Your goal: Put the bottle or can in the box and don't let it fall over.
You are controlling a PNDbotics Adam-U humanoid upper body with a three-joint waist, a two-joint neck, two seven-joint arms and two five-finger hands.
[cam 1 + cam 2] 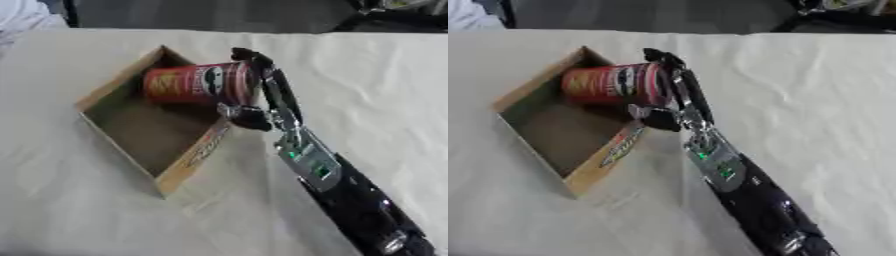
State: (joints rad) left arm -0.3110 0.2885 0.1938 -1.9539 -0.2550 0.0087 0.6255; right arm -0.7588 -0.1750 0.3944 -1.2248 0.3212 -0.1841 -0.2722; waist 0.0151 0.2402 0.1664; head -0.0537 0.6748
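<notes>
A shallow box (131,125) sits left of centre on the table (79,210), turned cornerwise. A can (197,83) lies in its upper corner — tilted, near horizontal. The right hand (262,95) reaches up from the lower right, fingers curled round the can's right end.

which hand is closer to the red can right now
Right. The right hand is curled round the red can over the box; the left hand shows in neither view.
</notes>
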